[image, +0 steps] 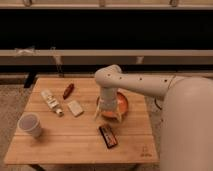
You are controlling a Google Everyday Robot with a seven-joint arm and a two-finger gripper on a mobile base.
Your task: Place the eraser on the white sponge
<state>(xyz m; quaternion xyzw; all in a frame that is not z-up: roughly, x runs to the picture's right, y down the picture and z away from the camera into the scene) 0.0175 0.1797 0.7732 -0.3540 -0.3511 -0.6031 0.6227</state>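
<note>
The wide white arm [187, 125] fills the right side nearest the camera, and the picture edge cuts it off. It hides only a small part of the right end of the wooden table [60, 147].

Near the front edge of the table lies the eraser [107, 136], flat, turned a little diagonal, with reddish marks on its black face. Nothing touches it. At the front left stands a white cup [30, 125], upright.

A little farther, the gripper [109, 117] hangs with its tips pointing down, just behind the eraser and apart from it. Its two fingers [97, 115] stand spread, with nothing between them. The gripper covers part of an orange bowl [123, 102], so I cannot tell what is inside.

To the left of the gripper, the white sponge [75, 107] lies flat, well apart from the eraser. Beside it lies a white tube [51, 101], its label not readable. Behind them is a slim dark-red stick [68, 90].

Beyond the table, a light rail and the floor are in view, with a black band above.
</note>
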